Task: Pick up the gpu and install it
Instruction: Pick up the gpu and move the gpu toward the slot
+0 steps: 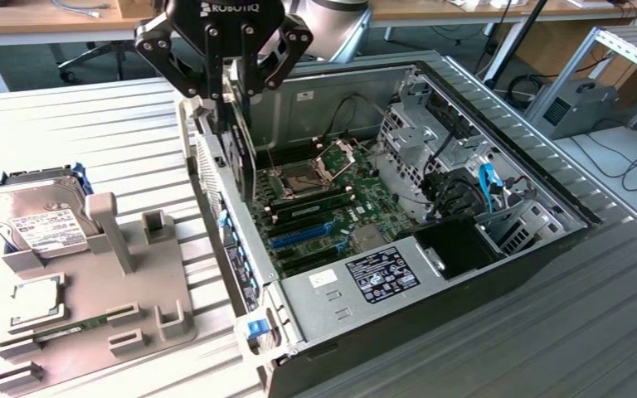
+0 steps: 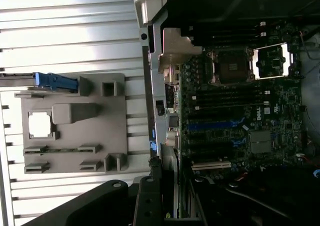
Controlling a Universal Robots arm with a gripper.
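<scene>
The gpu (image 1: 235, 149) hangs on edge as a thin dark card with its silver bracket (image 1: 196, 124) at one end. My gripper (image 1: 226, 87) is shut on its upper edge. The card is above the wall of the open computer case (image 1: 496, 141) on the exterior view's left, over the motherboard (image 1: 330, 207) and short of the blue slot (image 1: 296, 236). In the wrist view the gpu (image 2: 146, 86) shows edge-on, running from my gripper (image 2: 150, 186) to the bracket (image 2: 148, 3), beside the motherboard (image 2: 235, 101) and its blue slot (image 2: 210, 125).
A grey fixture tray (image 1: 130, 282) lies at the exterior view's left on the slatted metal table (image 1: 97, 133). It carries a hard drive (image 1: 36, 220), a processor (image 1: 36, 298) and a memory stick (image 1: 70, 327). Cables and a drive cage (image 1: 451, 174) crowd the case's far side.
</scene>
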